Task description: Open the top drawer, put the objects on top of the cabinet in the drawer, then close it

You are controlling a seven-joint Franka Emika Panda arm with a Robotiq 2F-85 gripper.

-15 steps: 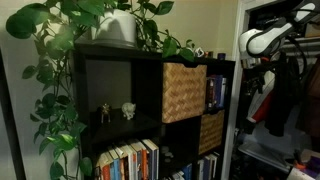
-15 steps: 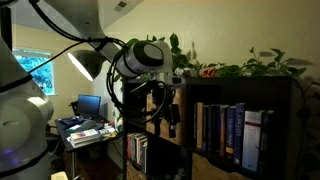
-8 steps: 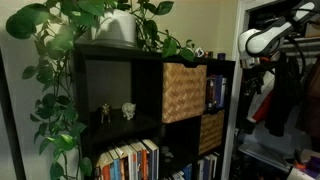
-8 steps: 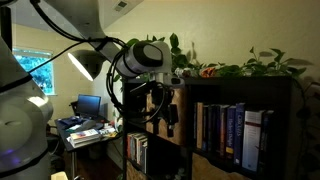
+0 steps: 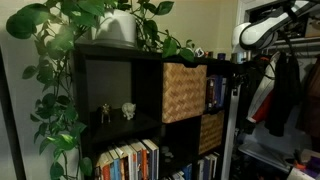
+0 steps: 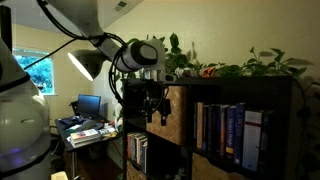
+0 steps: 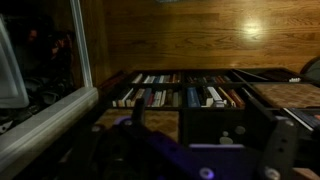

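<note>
A tan woven wicker bin, the top drawer (image 5: 184, 92), fills a cube in the upper row of the cabinet (image 5: 159, 105), just right of centre in an exterior view. Its basket-weave front shows crossing bands of pale straw and sits about level with the black frame, pushed in.

The objects (image 5: 197, 52), a few tiny dark and whitish trinkets too small to make out, rest on the cabinet's top board directly above the bin, beside trailing green leaves (image 5: 55, 70) that spill from a white pot (image 5: 118, 28) at the upper left. A smaller, darker woven bin (image 5: 211, 132) occupies the cube below and to the right. Two little figurines (image 5: 116, 111) stand in the open cube left of the drawer, above a row of books (image 5: 128, 162).

The robot arm (image 5: 262, 28) reaches in from the upper right of the frame, apart from the bin and the trinkets. Seen from the side in an exterior view, the gripper (image 6: 150, 112) hangs below the wrist in front of the cabinet's end, jaws spread apart with nothing between them. The dim wrist view shows book spines (image 7: 180, 97) under a wood-grain surface (image 7: 200, 35).
</note>
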